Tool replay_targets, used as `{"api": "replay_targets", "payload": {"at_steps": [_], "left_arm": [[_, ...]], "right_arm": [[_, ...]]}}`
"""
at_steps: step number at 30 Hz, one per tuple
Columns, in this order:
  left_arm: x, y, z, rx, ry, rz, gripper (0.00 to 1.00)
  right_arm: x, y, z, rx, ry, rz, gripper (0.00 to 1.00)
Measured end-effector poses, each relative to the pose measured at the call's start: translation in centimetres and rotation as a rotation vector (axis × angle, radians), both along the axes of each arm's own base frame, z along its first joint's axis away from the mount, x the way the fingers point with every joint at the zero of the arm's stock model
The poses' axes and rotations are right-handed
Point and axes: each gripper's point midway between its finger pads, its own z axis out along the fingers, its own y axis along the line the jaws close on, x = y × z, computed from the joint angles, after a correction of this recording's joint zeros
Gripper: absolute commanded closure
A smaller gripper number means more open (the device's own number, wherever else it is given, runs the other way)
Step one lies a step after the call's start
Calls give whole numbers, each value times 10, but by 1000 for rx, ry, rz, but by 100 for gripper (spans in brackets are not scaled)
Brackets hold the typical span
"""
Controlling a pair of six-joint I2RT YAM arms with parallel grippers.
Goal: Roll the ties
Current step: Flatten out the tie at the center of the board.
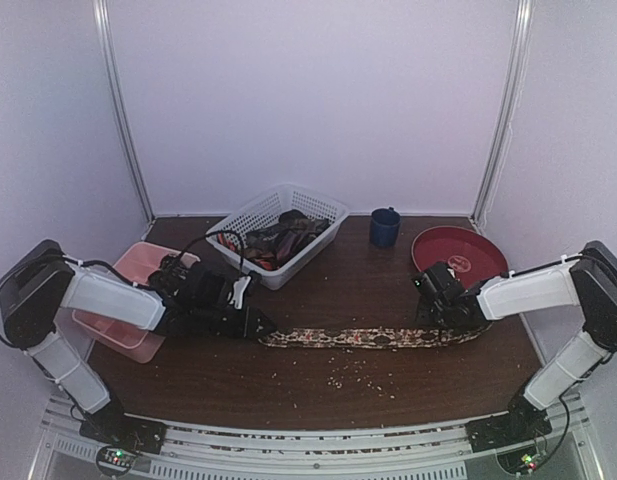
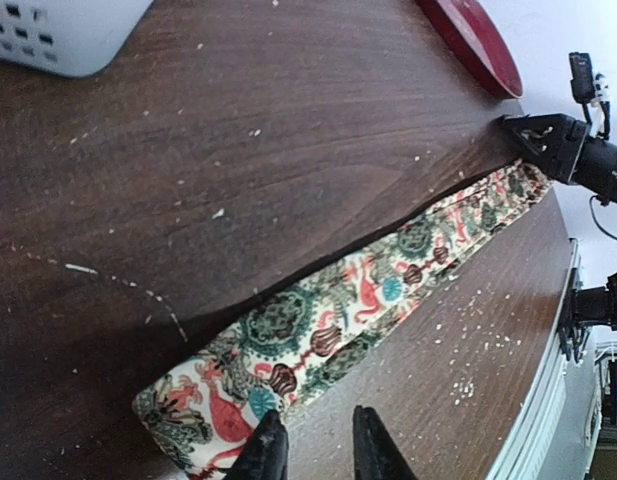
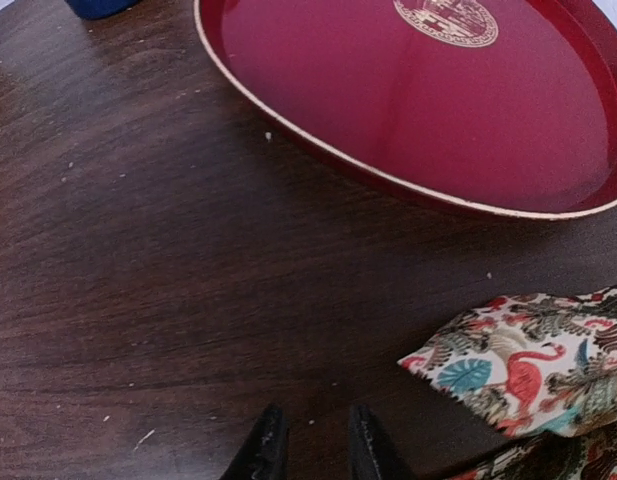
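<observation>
One patterned tie (image 1: 373, 338), tan with a red and green print, lies flat and stretched out across the table's middle. In the left wrist view the tie (image 2: 348, 310) runs from lower left to upper right. My left gripper (image 1: 263, 323) is at its left end; its jaws (image 2: 318, 452) stand slightly apart and empty, one fingertip (image 2: 268, 450) at the tie's edge. My right gripper (image 1: 435, 300) is above the tie's right end. Its jaws (image 3: 313, 450) are apart over bare wood, left of the tie's end (image 3: 523, 370). More dark ties (image 1: 283, 238) lie in the basket.
A white lattice basket (image 1: 250, 215) stands at the back centre. A pink tray (image 1: 128, 300) lies under my left arm. A blue mug (image 1: 385, 227) and a red plate (image 1: 458, 255) sit at the back right. Pale crumbs (image 1: 358, 372) dot the wood in front of the tie.
</observation>
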Motion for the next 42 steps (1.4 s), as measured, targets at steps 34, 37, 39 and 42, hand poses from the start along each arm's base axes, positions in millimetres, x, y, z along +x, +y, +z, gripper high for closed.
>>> {"api": "replay_targets", "payload": {"at_steps": [34, 37, 39, 42], "left_arm": [[-2, 47, -19, 198, -27, 130, 66], [2, 50, -6, 187, -59, 156, 63], [3, 52, -2, 187, -68, 167, 62], [4, 52, -3, 191, -68, 171, 61]], "right_arm": [[-59, -180, 67, 170, -323, -625, 61], [-46, -158, 69, 252, -307, -497, 65], [-39, -142, 68, 306, -292, -416, 66], [-32, -122, 66, 360, -266, -325, 68]]}}
